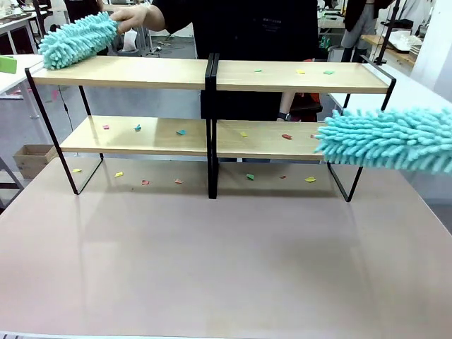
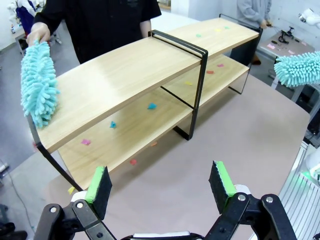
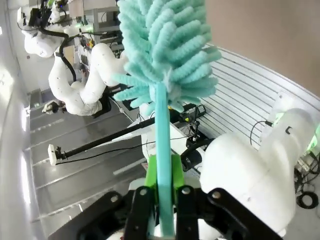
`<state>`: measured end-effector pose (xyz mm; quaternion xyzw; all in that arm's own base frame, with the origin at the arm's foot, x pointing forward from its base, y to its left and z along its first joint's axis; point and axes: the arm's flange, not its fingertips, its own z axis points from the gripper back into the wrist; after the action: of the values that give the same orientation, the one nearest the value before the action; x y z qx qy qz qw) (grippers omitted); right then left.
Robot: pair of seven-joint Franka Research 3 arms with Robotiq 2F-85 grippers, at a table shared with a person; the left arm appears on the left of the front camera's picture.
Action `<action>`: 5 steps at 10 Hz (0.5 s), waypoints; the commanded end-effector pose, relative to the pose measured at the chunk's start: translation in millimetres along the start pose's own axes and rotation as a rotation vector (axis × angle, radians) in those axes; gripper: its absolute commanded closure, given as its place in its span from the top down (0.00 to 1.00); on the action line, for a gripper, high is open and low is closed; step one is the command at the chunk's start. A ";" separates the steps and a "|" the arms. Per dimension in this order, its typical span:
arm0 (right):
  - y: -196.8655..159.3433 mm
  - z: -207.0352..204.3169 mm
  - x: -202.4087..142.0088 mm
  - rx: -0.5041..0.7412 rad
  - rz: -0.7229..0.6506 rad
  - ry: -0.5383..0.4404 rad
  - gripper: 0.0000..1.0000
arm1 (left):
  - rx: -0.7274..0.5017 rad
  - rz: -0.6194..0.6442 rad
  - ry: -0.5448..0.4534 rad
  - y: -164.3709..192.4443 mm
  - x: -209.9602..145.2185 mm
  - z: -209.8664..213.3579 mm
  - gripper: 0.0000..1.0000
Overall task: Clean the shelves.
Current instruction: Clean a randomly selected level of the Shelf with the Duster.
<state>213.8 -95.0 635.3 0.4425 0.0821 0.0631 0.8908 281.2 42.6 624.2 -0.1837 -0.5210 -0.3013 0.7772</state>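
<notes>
The shelves (image 1: 141,72) stand across the far half of the table, two light-wood tiers in black frames, also seen in the left wrist view (image 2: 125,75). Small coloured scraps (image 1: 181,132) lie on both tiers. A person's hand (image 1: 134,18) holds a teal duster (image 1: 78,40) on the top board's left end. My right gripper (image 3: 163,182) is shut on the handle of a second teal duster (image 3: 165,50), whose head (image 1: 388,139) hangs at the right end of the lower board. My left gripper (image 2: 160,180) is open and holds nothing, off the shelves' left end.
More scraps (image 1: 250,176) lie on the beige tabletop (image 1: 212,261) under the shelves. A cardboard box (image 1: 32,159) sits on the floor at left. A white table (image 1: 417,92) stands to the right behind the shelves.
</notes>
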 end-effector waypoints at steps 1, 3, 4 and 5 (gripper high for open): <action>13.5 -3.3 6.0 0.022 0.047 0.003 0.12 | -0.004 -0.001 0.003 0.2 -0.2 -0.1 1.00; 0.0 0.0 0.0 0.000 0.000 0.000 0.12 | -0.004 -0.001 0.003 0.2 -0.2 -0.1 1.00; -2.0 1.9 -1.3 0.007 0.001 -0.003 0.12 | -0.004 -0.001 0.003 0.2 -0.2 -0.1 1.00; 13.0 -14.0 4.4 -0.016 0.067 0.004 0.12 | -0.004 -0.001 0.003 0.2 -0.2 -0.1 1.00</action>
<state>213.4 -92.3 636.6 0.4419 0.0805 0.0717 0.8906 281.2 42.6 624.3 -0.1837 -0.5210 -0.3013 0.7772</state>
